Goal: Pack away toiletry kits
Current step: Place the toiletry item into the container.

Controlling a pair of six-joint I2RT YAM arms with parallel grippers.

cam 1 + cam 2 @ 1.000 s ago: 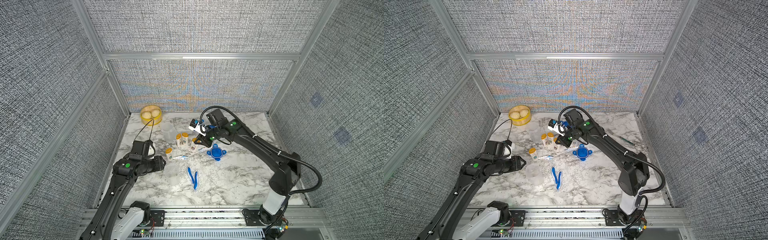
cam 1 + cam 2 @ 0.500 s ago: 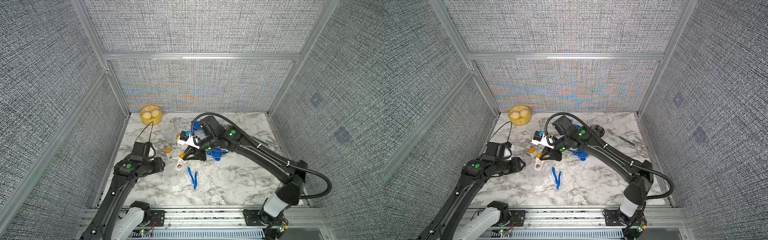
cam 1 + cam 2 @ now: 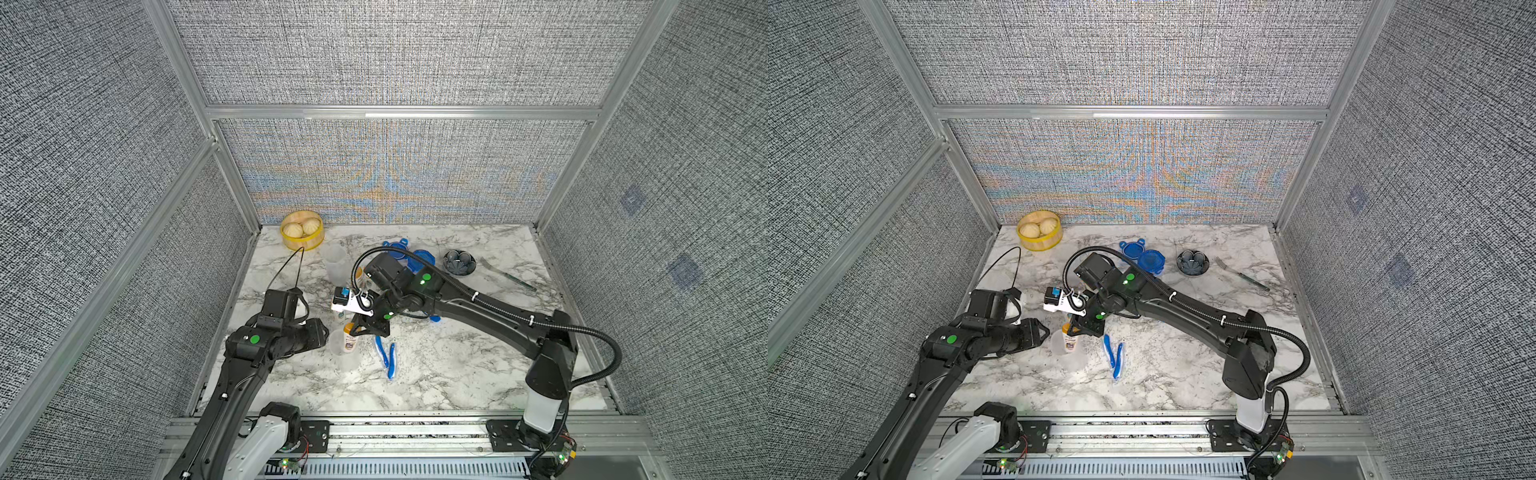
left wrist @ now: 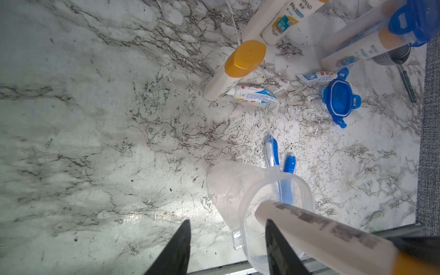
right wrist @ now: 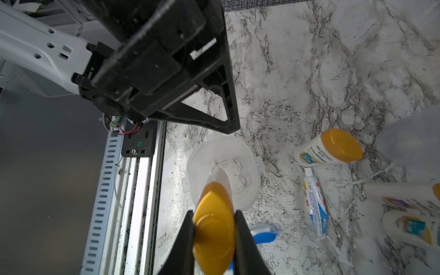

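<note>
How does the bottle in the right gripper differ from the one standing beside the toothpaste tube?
The held bottle is clamped at its cap by the right gripper, base at the clear cup's mouth; the other bottle stands free on the table. Both are white with orange caps.

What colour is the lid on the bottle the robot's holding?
Orange; the cap shows best in the right wrist view.
</note>
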